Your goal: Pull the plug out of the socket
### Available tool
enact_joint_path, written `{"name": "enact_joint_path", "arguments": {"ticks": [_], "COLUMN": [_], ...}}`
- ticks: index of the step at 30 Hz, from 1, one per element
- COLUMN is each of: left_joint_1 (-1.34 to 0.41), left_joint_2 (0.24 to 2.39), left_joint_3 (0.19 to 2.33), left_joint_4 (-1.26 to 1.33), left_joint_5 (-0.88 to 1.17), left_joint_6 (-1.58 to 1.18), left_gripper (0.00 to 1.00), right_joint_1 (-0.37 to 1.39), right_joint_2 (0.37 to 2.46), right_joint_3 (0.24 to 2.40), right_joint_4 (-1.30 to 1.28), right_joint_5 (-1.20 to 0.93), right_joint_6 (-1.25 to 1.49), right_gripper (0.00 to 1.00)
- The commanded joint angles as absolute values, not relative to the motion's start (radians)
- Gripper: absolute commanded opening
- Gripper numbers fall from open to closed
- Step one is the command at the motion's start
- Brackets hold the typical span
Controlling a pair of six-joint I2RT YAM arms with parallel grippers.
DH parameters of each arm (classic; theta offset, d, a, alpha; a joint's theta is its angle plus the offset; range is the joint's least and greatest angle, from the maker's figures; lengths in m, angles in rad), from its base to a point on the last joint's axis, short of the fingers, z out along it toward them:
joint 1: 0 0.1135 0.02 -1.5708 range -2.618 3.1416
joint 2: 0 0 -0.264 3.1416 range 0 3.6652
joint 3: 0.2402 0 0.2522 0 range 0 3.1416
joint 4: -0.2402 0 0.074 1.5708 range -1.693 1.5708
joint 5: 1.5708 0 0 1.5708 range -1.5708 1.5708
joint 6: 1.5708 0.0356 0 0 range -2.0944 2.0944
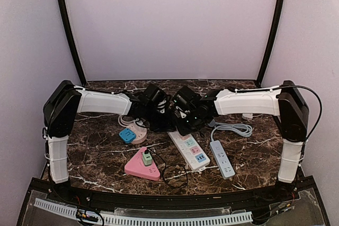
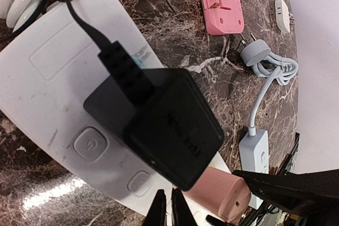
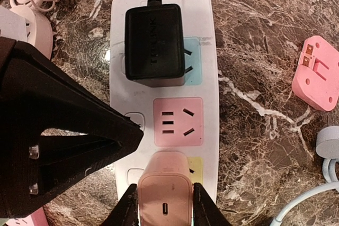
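A white power strip lies on the dark marble table. A black adapter sits in its blue socket. The pink socket in the middle is empty. A pink plug stands at the yellow socket, and my right gripper is opening around it, one finger on each side. Whether its pins are still in the socket is hidden. My left gripper is shut with nothing in it. Its tips are down at the strip's edge, next to the buttons and beside the pink plug.
A pink flat adapter and a coiled pale cable lie to the right of the strip. Nearer the front are more coloured sockets of the same strip, a slim white strip and a pink triangular socket with a green plug.
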State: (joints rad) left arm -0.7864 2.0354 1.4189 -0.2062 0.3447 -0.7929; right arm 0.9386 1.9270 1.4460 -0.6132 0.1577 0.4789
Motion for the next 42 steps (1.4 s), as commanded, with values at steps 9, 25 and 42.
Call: {"name": "enact_joint_path", "arguments": {"ticks": [9, 25, 42], "left_joint_1": [-0.806, -0.808, -0.808], "left_joint_2": [2.059, 2.084, 2.114], "left_joint_3": [1.428, 1.426, 1.417], "left_joint_4": [-0.195, -0.249, -0.344], "left_joint_5": [0.360, 0.334, 0.275], "left_joint_6": [-0.796, -0.786, -0.764], "left_gripper": [0.05, 0.02, 0.00], "right_joint_1": [0.953, 0.958, 0.962], "right_joint_2": [1.928, 1.960, 1.919], "right_joint_3": [1.432, 1.448, 1.482], "right_joint_4": [-0.606, -0.590, -0.601], "right_joint_5": [0.158, 0.148, 0.199], "right_joint_6": [0.486, 0.492, 0.483], "right_gripper": [0.42, 0.18, 0.06]}}
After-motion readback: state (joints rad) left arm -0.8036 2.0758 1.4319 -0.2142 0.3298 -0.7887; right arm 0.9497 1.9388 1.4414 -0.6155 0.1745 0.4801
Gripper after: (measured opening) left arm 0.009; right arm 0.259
